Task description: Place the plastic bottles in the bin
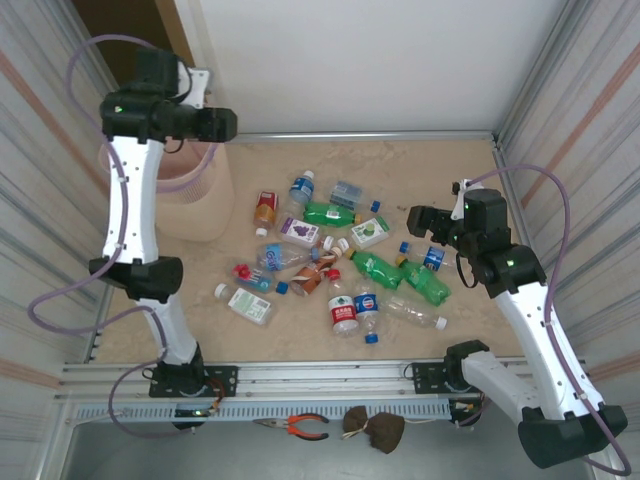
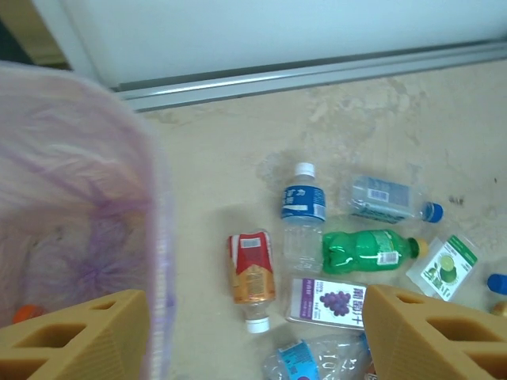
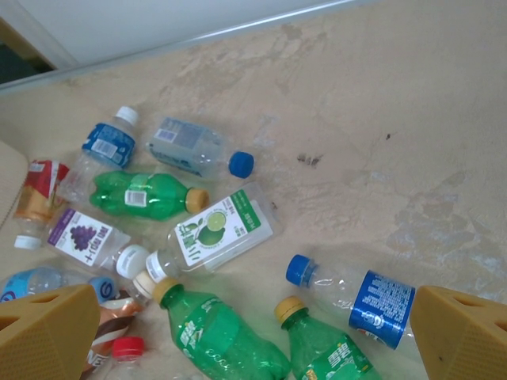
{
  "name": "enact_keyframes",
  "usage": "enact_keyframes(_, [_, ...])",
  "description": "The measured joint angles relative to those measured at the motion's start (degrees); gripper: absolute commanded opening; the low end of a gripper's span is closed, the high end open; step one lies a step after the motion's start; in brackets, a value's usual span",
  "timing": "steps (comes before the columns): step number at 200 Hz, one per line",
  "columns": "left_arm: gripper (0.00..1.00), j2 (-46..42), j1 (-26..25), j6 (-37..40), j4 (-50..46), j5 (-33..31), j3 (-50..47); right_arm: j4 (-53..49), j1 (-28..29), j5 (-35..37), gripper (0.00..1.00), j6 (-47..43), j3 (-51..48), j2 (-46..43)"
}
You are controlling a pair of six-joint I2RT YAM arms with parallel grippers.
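Pink bin [image 1: 195, 215] stands upright at the left of the table [image 1: 250, 165], maybe with an orange bit [image 2: 26, 313] inside, but it's blurry. The left gripper [image 2: 253, 339] hangs over it, spread and empty. The plastic bottles [image 1: 330, 265] lie flat mid-table, caps pointing every which way. The right gripper [image 3: 257, 332] is gaping and empty too.

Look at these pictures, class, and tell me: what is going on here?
Two robot arms are set to move crushed plastic bottles from a table into a pale pink bin. The left end effector hangs open and empty at the bin's rim, on the far left. The right end effector hovers open over the bottles on the right side, gripping nothing. Many bottles lie scattered on the table, none held.
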Motion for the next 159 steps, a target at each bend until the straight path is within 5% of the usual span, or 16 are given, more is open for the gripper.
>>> enact_keyframes(60, [0.70, 0.04, -12.48, -0.28, 2.82, -6.73, -7.45, -1.36, 0.00, 0.02, 0.99, 0.07, 0.00, -0.11])
enact_keyframes(159, [0.73, 4.04, -14.34, -3.39, 15.43, -9.62, -30.27, -2.16, 0.00, -0.20, 0.99, 0.98, -0.17, -2.12])
